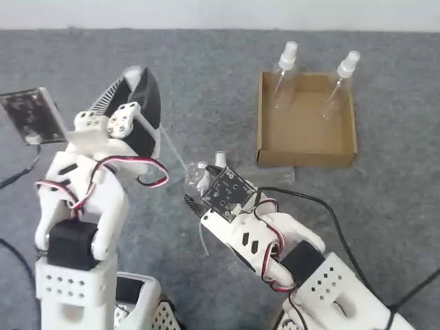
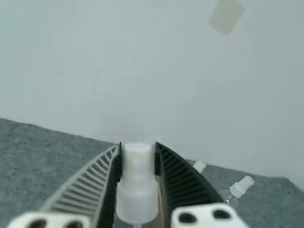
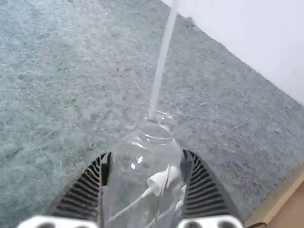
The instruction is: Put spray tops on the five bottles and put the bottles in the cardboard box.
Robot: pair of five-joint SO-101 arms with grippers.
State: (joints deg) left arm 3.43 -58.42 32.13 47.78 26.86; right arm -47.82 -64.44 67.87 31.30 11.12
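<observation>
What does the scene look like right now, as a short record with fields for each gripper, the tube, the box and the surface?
left gripper: shut on a spray top, with its tube hanging down
right gripper: shut on a clear bottle
tube: tip at the clear bottle's mouth
cardboard box: open, with two capped bottles standing along its far wall
surface: grey carpet

bottle base cut off at edge, spray top bottom cropped
</observation>
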